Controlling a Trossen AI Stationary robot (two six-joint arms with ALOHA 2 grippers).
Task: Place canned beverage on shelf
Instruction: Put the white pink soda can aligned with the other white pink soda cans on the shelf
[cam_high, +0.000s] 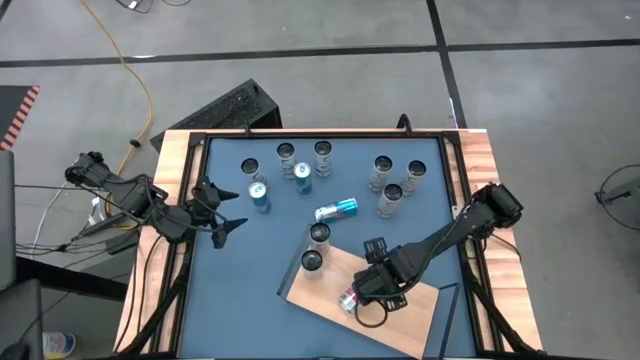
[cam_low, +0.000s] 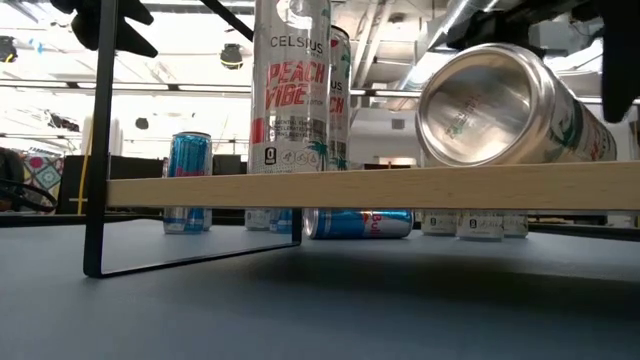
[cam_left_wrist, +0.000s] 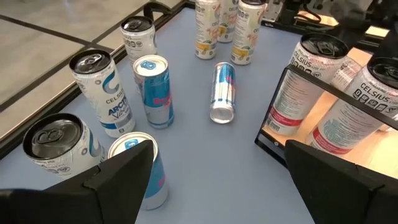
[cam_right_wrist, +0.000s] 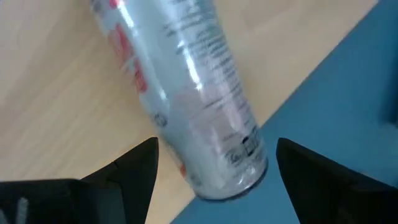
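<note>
From above, the right gripper (cam_high: 372, 300) sits over the shelf (cam_high: 400, 300), a light wood board lying at an angle on the blue table (cam_high: 250, 280). A silver can (cam_high: 349, 299) lies on its side at the board's near edge. Two cans (cam_high: 316, 247) stand upright at the far corner. The left gripper (cam_high: 225, 228) waits at the table's left side, fingers spread, nothing in them.

Low view: the tipped can (cam_low: 510, 105) shows its shiny round bottom, resting on the board (cam_low: 350, 185), beside a tall upright Celsius can (cam_low: 292, 85).

Right wrist view: the can (cam_right_wrist: 186, 87) is silver with red print, lying across the wood (cam_right_wrist: 56, 112), its end poking past the edge. The fingers (cam_right_wrist: 134, 165) are spread wide either side, not touching it.
</note>
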